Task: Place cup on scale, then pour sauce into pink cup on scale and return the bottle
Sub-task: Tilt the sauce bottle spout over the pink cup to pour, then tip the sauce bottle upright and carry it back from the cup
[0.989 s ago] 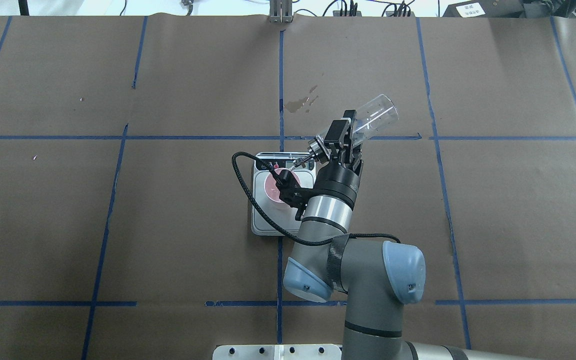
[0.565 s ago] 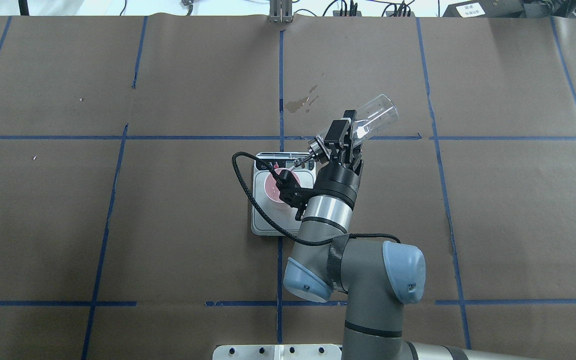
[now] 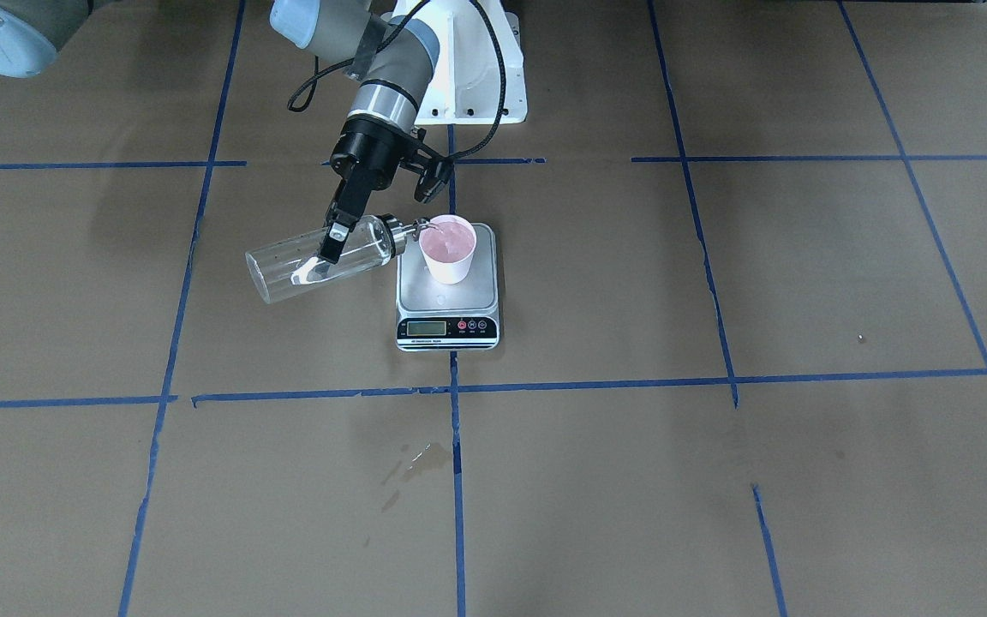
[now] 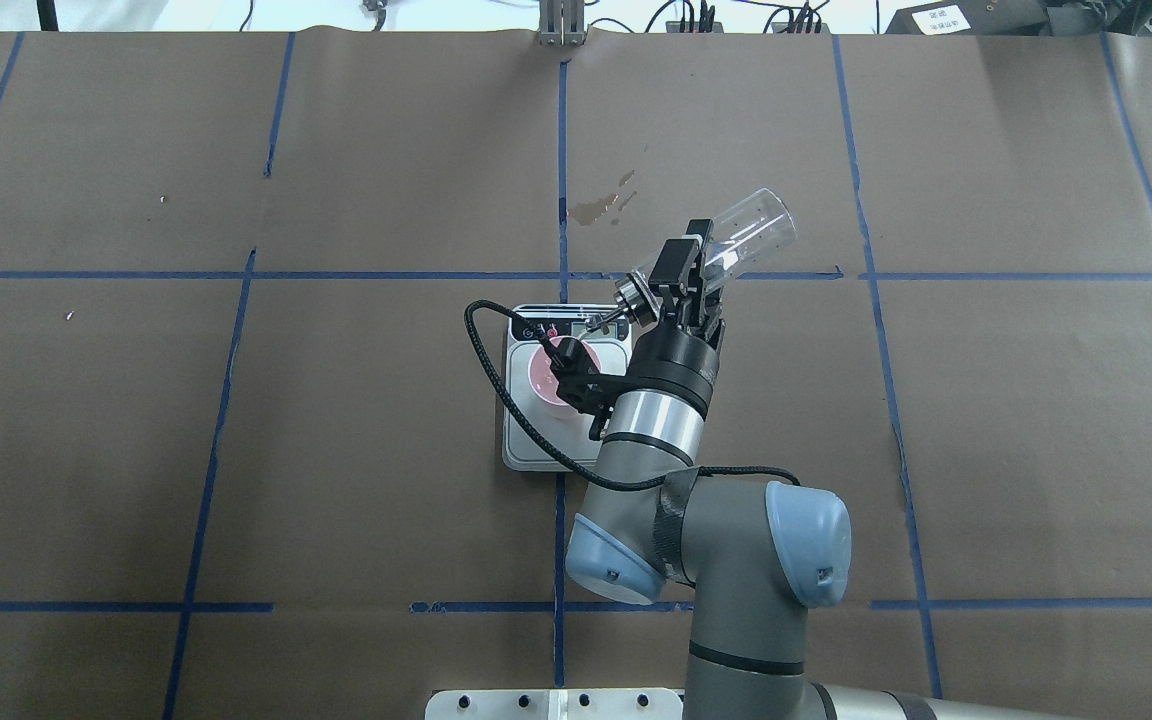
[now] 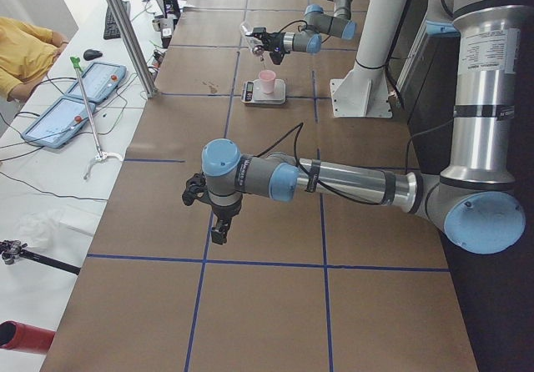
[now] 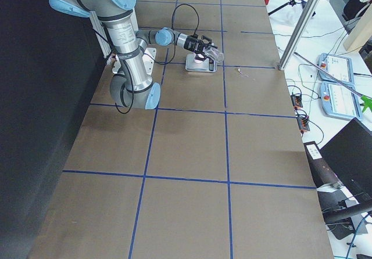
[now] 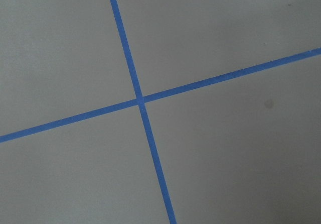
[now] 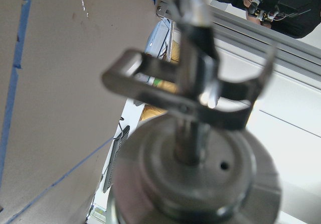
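Observation:
The pink cup stands upright on the steel platform of the scale, also seen from overhead. My right gripper is shut on the clear glass bottle, held tilted with its base raised. Its metal spout reaches the cup's rim. From overhead the bottle sticks out beyond the gripper, and the wrist partly hides the cup. The right wrist view shows the pourer cap close up. The sauce is hard to see. My left gripper hangs over bare table, far from the scale; I cannot tell whether it is open.
A wet stain marks the brown paper on the operators' side of the scale. Blue tape lines divide the table into squares. A metal post and tablets stand past the table's far edge.
The bottle's raised base stayed still at the same tilt. The spout stays at the cup and the arm has not moved.

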